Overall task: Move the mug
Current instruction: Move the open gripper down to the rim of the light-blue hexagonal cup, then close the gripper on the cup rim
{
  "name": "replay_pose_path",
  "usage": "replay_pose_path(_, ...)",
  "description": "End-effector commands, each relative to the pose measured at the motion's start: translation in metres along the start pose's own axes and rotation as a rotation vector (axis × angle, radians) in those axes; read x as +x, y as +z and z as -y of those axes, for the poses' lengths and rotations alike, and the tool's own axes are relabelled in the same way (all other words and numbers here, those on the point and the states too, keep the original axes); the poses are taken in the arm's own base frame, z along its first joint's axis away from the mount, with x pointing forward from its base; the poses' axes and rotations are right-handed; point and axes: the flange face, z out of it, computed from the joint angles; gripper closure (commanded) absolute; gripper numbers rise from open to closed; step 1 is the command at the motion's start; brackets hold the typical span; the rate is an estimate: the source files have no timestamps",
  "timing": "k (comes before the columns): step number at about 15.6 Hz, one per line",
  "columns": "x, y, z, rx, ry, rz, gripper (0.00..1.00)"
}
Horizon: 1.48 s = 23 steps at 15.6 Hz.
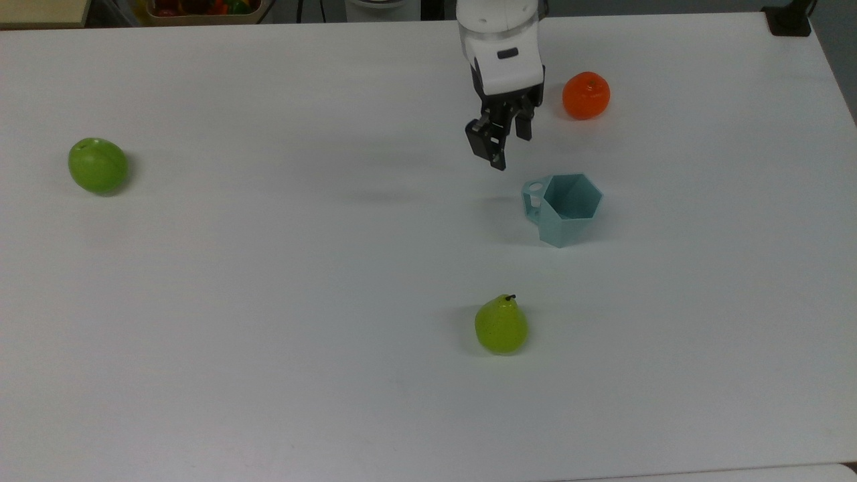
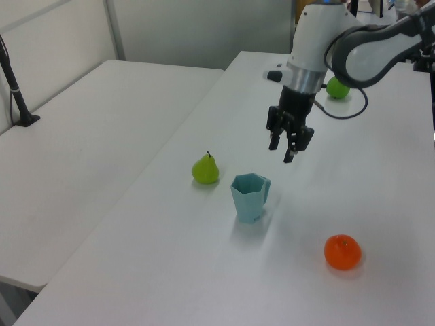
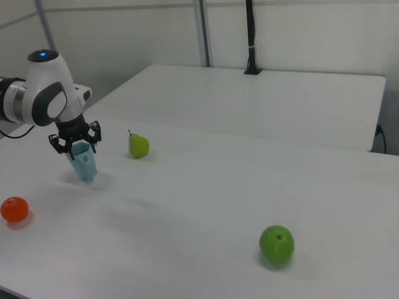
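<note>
1. The gripper (image 1: 503,144) hangs in the upper middle of the top view with its two dark fingers (image 1: 483,142) spread apart and nothing between them; it holds nothing.
2. In the left view the gripper (image 2: 287,142) points down, above the table (image 2: 204,272) and up and to the right of the mug, clear of it.
3. In the right view the gripper (image 3: 73,144) sits at the left of the frame, overlapping the mug's rim as seen from there; whether it touches cannot be told from this angle.
4. Above the fingers comes a white wrist housing (image 1: 505,57), and in the left view a white and grey arm (image 2: 367,47) runs off to the upper right.
5. The mug (image 1: 566,211) stands upright on the table, right of centre in the top view, just below and to the right of the gripper.
6. It is pale blue-grey, faceted, with a hexagonal rim and a body tapering downward; its small handle (image 1: 533,194), pierced by a round hole, faces the top view's left.
7. An orange (image 1: 586,96) lies near the wrist at the top view's upper right.
8. A green pear (image 1: 501,325) stands below the mug, lower centre.
9. A green apple (image 1: 98,165) rests well apart at the top view's far left.
</note>
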Motion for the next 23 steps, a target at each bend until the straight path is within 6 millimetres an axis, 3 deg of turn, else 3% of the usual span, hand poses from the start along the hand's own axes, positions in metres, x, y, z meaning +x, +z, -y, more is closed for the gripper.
replay_pose_path(1, 0.009, 0.027, 0.007, 0.007, -0.013, -0.022, 0.35)
replay_pose_path(7, 0.024, 0.055, 0.008, -0.014, 0.008, -0.039, 0.38)
replay_pose_path(12, 0.026, 0.067, 0.004, -0.030, 0.026, -0.016, 0.59)
replay_pose_path(18, 0.026, 0.071, 0.002, -0.029, 0.032, -0.010, 0.62)
replay_pose_path(23, 0.024, 0.082, 0.002, -0.028, 0.028, 0.006, 0.59)
